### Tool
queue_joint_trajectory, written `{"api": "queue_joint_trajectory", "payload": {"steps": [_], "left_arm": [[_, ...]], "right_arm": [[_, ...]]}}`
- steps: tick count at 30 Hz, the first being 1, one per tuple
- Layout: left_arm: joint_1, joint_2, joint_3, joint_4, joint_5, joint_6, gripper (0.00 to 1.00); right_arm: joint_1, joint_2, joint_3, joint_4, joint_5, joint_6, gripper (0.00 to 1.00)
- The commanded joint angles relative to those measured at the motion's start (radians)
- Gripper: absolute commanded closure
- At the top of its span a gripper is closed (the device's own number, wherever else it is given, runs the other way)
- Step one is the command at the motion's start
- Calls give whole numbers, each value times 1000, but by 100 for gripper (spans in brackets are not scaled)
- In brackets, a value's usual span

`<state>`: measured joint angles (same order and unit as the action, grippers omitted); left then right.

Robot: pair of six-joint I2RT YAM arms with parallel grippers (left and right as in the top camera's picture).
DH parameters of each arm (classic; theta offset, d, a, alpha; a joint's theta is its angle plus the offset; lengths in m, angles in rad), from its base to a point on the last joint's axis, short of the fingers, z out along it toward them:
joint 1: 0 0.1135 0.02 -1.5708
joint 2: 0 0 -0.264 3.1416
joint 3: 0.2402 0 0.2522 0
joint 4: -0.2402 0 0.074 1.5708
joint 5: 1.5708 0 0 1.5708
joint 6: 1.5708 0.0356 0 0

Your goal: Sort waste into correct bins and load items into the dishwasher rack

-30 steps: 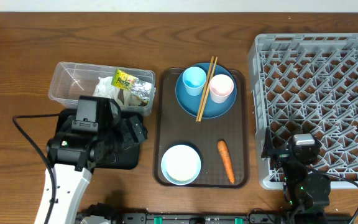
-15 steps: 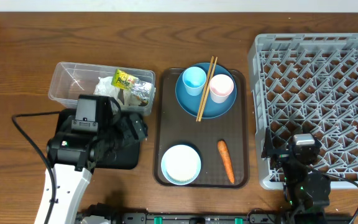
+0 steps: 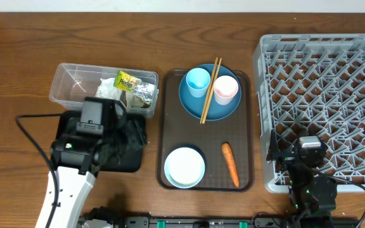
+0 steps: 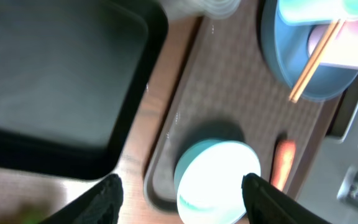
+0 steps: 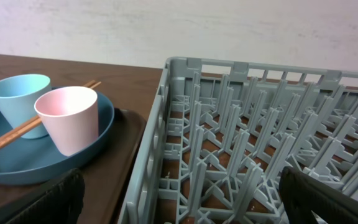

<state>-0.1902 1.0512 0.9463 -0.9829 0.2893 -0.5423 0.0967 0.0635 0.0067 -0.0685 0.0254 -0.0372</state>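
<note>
The left fingers (image 4: 107, 198) are still over the flat black tray (image 4: 55, 74). They are open and hold nothing. The right fingers (image 5: 48, 202) are wide open and empty too. The black tray looks like the next thing to grab.

Black tray (image 3: 127, 164) mostly hidden under left arm (image 3: 84, 142), rack (image 3: 322, 63) cut off at right edge
</note>
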Motion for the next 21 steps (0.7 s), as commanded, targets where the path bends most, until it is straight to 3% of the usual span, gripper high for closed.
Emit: {"api": "queue_joint_trajectory", "payload": {"steps": [1,7,21], "left_arm": [[-65,4,-35,-15,13,10,37],[-203,7,-71,-6,6,6,47],[-613,69,-70,166,-213,-146,47]], "right_arm": [[8,0,-1,-3,0,-5,1],[8,0,-1,-3,0,-5,1],[8,0,-1,-3,0,-5,1]]}}
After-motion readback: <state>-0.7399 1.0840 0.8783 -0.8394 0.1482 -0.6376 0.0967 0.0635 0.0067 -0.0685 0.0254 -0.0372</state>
